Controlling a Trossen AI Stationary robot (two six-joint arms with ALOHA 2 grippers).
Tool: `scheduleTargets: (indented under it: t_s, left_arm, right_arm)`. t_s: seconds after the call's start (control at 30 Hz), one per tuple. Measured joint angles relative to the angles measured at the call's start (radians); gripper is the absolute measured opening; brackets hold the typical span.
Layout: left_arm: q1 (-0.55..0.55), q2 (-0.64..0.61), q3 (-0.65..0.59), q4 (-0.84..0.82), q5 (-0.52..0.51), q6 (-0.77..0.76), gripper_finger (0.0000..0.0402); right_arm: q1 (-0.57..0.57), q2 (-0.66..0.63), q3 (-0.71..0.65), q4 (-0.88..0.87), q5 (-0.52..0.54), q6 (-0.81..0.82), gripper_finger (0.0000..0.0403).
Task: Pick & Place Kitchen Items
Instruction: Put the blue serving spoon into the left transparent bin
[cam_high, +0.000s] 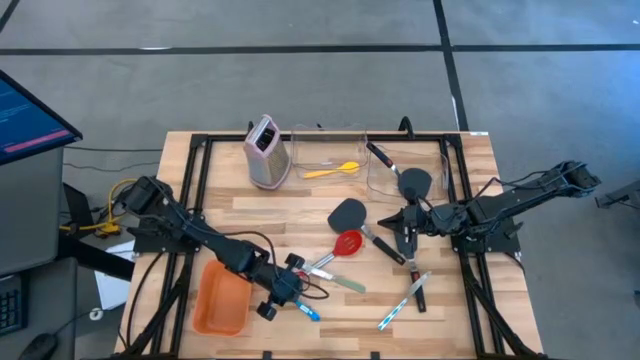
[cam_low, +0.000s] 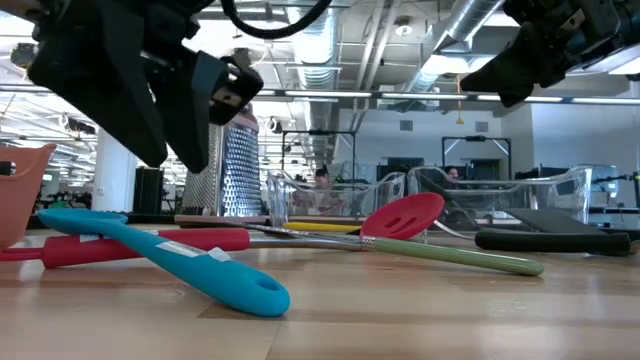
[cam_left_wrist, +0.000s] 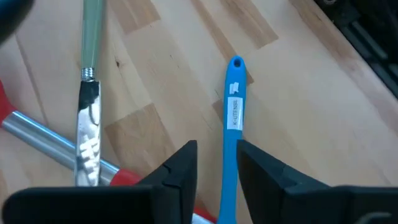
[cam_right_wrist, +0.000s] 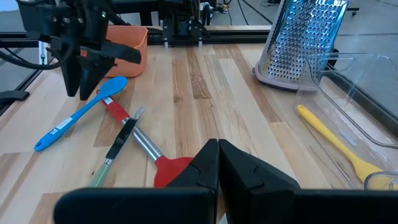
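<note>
A blue spoon (cam_left_wrist: 233, 118) lies on the wooden table near its front edge. Its bowl end (cam_right_wrist: 113, 87) rests across the red spoon's handle (cam_low: 150, 243), and its handle end (cam_low: 262, 292) is on the wood. My left gripper (cam_left_wrist: 217, 149) is open just above it, pointing steeply down, with one finger on either side of the blue handle. I see no touch. Beside it lie the red spoon (cam_high: 346, 243) and a green-handled tool (cam_left_wrist: 91, 37). My right gripper (cam_right_wrist: 218, 144) hangs shut over the table's middle right, near the red spoon's bowl, and holds nothing.
An orange tray (cam_high: 222, 298) stands just left of the left gripper. At the back are a metal grater (cam_high: 265, 152) and clear bins (cam_high: 385, 160), one holding a yellow spoon (cam_high: 335, 170). Three black spatulas (cam_high: 348, 212) and thin tools (cam_high: 400, 302) lie toward the right.
</note>
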Motion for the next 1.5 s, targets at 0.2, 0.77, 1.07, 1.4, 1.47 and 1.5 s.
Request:
scheduleTargets:
  t_s: [0.2,0.77,1.07,1.4,1.47,1.5]
  left_arm:
    - [0.0,0.0,-0.059,0.066,0.0,-0.041,0.0132]
    - [0.0,0.0,-0.159,0.159,0.018,-0.066,0.0143]
    - [-0.001,0.067,-0.159,0.225,0.049,-0.08,0.0143]
    - [-0.001,0.149,-0.155,0.335,0.09,-0.105,0.0143]
    - [-0.001,0.142,-0.156,0.335,0.089,-0.115,0.014]
    - [-0.001,0.139,-0.156,0.335,0.089,-0.127,0.0136]
  right_arm:
    - [0.0,0.0,0.0,0.0,0.0,-0.001,0.0001]
    - [0.0,0.0,0.0,0.0,0.0,-0.001,0.0001]
    - [0.0,0.0,0.0,-0.001,-0.001,-0.001,0.0001]
    - [0.0,0.0,0.0,-0.004,0.0,-0.001,0.0001]
    - [0.0,0.0,0.0,-0.005,-0.001,-0.001,0.0001]
    - [0.0,0.0,0.0,-0.007,0.0,-0.001,0.0001]
